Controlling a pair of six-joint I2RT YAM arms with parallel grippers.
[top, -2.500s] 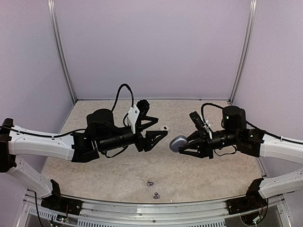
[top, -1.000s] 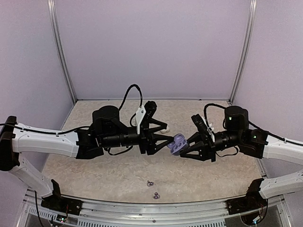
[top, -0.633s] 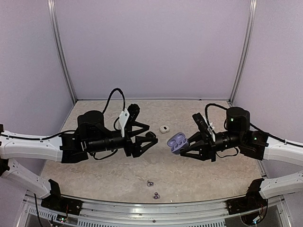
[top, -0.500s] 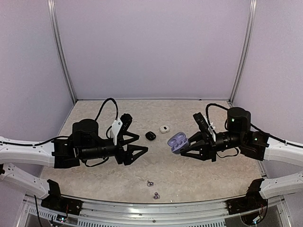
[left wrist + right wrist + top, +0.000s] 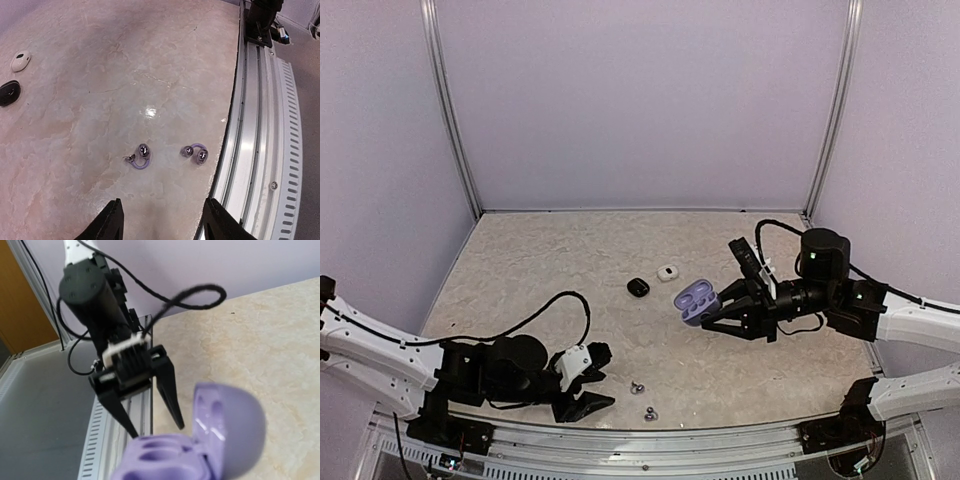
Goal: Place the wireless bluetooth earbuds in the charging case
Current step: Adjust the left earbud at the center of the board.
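The step in hand looks like the pick-up of a first earbud. The left fingers stand wide and empty, low over the counter and pointed at the two earbuds. These lie loose just ahead of the fingers, near the rail at the near edge, close together but not touching. The right fingers hold the lilac case clamped, up off the counter to the right, lid open and both sockets bare (so nothing is in yet). Next, I judge, the left arm must advance and straddle one earbud without knocking the other towards the rail. It must then close gently on that tiny rounded body, carry it up to the case and match it to the proper socket
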